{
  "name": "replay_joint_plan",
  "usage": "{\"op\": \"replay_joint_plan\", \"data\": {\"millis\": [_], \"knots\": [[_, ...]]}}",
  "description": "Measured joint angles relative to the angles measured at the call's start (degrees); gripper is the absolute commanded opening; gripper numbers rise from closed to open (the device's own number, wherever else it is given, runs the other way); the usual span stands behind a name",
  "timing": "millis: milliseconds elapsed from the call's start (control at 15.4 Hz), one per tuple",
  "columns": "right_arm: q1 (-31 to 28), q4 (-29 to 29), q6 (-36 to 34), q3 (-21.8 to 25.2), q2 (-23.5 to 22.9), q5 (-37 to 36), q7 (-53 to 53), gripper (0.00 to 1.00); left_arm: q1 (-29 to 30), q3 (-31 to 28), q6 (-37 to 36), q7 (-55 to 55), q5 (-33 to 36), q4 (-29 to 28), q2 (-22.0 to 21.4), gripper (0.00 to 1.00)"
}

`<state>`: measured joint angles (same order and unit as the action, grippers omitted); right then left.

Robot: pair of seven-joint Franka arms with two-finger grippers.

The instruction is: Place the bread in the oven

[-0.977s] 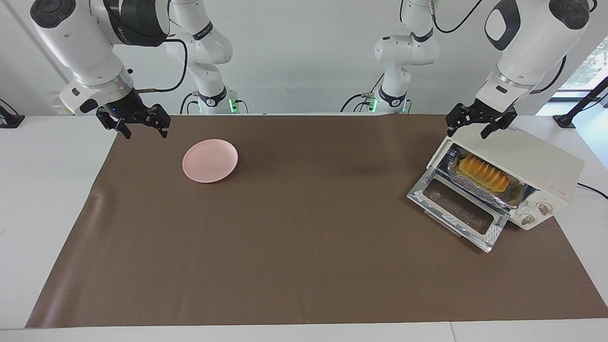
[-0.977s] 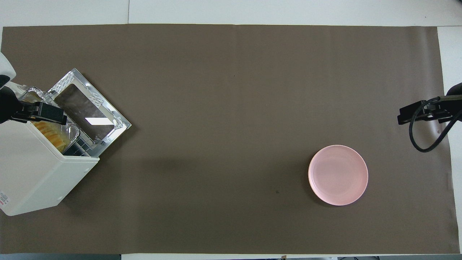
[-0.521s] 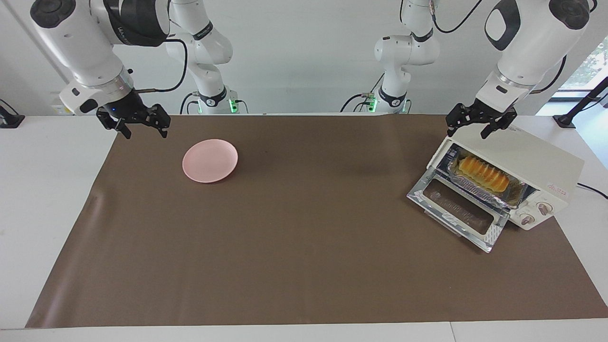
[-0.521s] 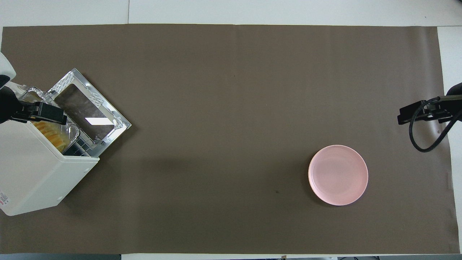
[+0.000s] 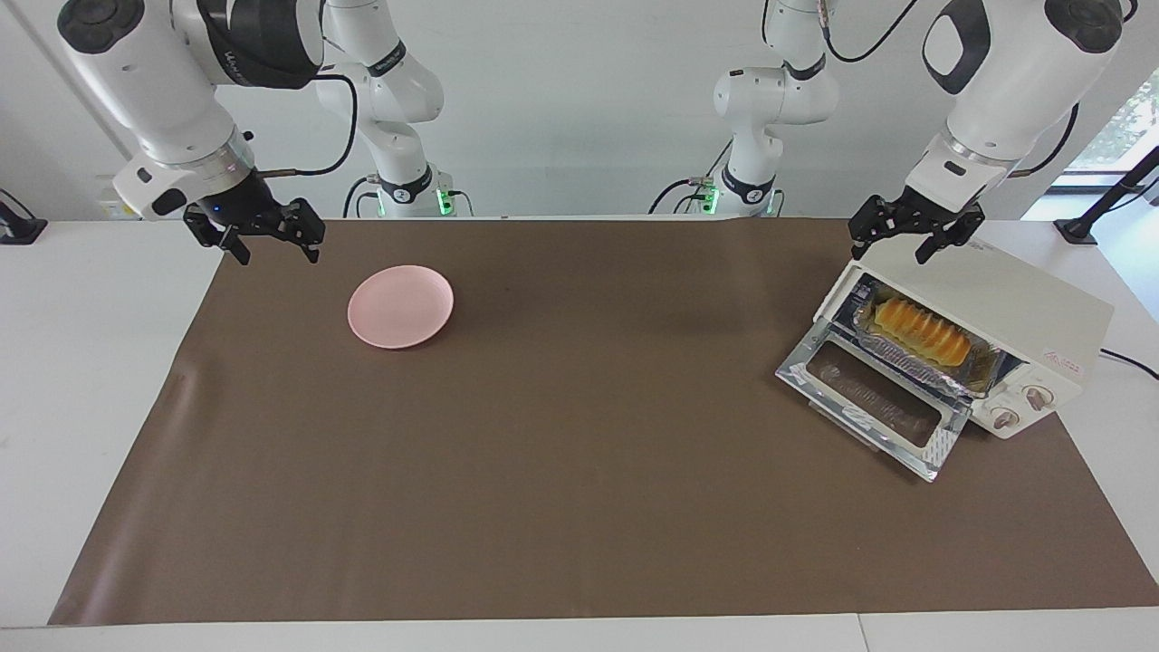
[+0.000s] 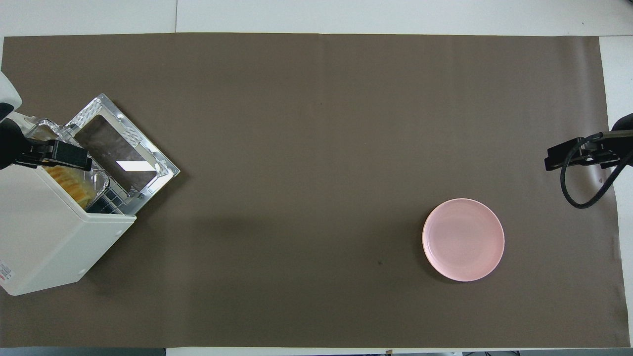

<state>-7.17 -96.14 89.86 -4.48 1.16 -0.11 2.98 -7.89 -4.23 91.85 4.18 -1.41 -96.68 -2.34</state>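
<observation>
The bread (image 5: 919, 330), a ridged golden loaf, lies in a crinkled foil tray (image 5: 905, 359) on the rack inside the cream-white oven (image 5: 1005, 299). The oven's glass door (image 5: 871, 398) is dropped open onto the mat. In the overhead view only a strip of the bread (image 6: 69, 181) shows under the oven (image 6: 44, 232) top. My left gripper (image 5: 892, 247) hangs open and empty over the oven's top front edge, touching nothing. My right gripper (image 5: 277, 250) waits open and empty over the mat's edge at the right arm's end.
A round pink plate (image 5: 400, 306) with nothing on it sits on the brown mat (image 5: 579, 471) toward the right arm's end. The oven stands at an angle at the left arm's end, its open door (image 6: 118, 151) jutting out over the mat.
</observation>
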Motion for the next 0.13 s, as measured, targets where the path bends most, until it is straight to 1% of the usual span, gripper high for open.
{"op": "replay_joint_plan", "data": {"millis": [130], "knots": [[0.0, 0.0, 0.0, 0.0, 0.0, 0.0, 0.0, 1.0, 0.0, -0.1, 0.1, -0.2, 0.3, 0.1, 0.0, 1.0]]}}
